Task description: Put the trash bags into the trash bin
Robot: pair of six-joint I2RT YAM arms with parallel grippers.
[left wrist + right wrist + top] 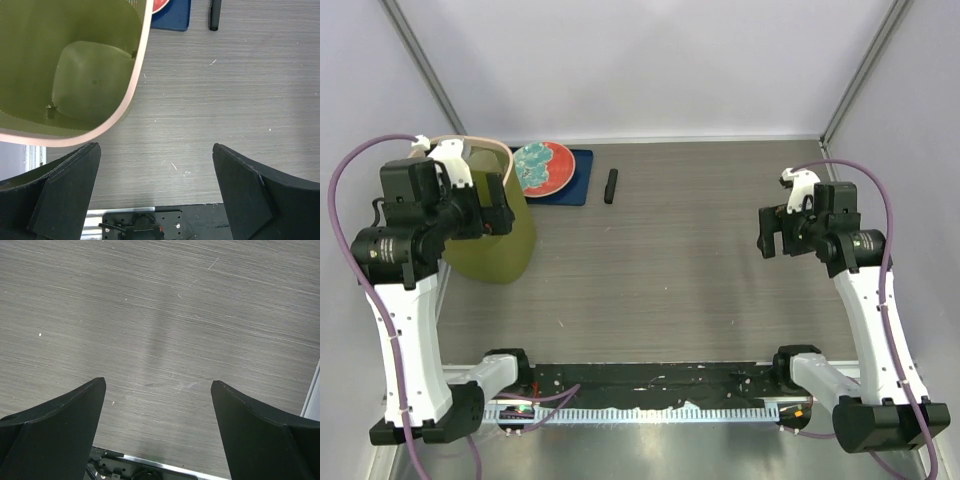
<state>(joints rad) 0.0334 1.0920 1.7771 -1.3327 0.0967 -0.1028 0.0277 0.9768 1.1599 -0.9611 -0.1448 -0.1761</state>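
Both grippers are wide open and hold nothing. The left gripper [155, 152] hangs at the bin's right rim, half over the bin [506, 256] and half over the table [690, 270]. The right gripper [158, 387] hangs over bare table on the right side, well apart from everything.

The bin stands upright at far left. The left wrist view looks down to its bottom, and there is no bag inside. The task is not started, as far as this shows.

The only black thing in view is a short, narrow dark piece [612, 186] on the table at the far side, just right of the blue mat [579, 181] that carries the plate [542, 165]. It is probably the bag, rolled tight, but it is too small to be sure. It is apart from the mat and not touching it.

Key relation: the bag lies ahead and to the right of the left gripper, further from the bases. Its long axis runs near-to-far. In the left wrist view it sits at the top edge, right of centre, pointing straight up the view, so the jaws would already close across its width.

The left arm is nearer, and the right would need a longer reach across the table. The bin is right beside the left gripper, so the carry back would be short. My call is that the left arm reaches forward-right, drops, and pinches mid-length.
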